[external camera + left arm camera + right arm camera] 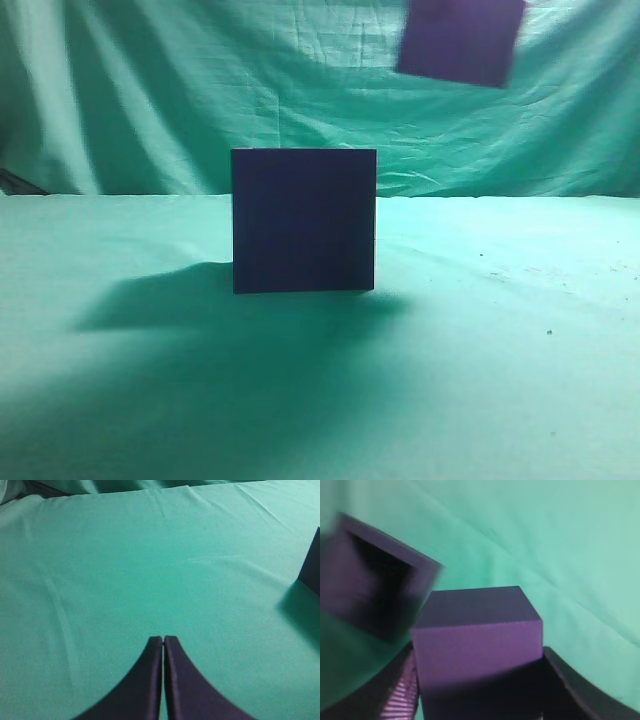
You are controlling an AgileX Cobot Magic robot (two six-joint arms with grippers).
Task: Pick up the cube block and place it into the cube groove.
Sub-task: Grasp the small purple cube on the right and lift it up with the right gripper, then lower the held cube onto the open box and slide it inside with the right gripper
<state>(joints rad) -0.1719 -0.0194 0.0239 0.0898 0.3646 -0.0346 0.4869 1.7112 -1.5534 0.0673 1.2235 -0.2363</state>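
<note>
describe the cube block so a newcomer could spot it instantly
Start at the green cloth table, where the big near-black cube groove stands mid-table. Look up and right: the cube block hangs in the air, clamped in the right gripper. It is smaller and clearly purple.

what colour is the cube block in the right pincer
Purple cube block, shown best in the right wrist view.

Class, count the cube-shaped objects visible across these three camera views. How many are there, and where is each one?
2. The large dark cube groove stands on the green table at centre. The smaller purple cube block is held in the air, upper right, by the right end effector.
</note>
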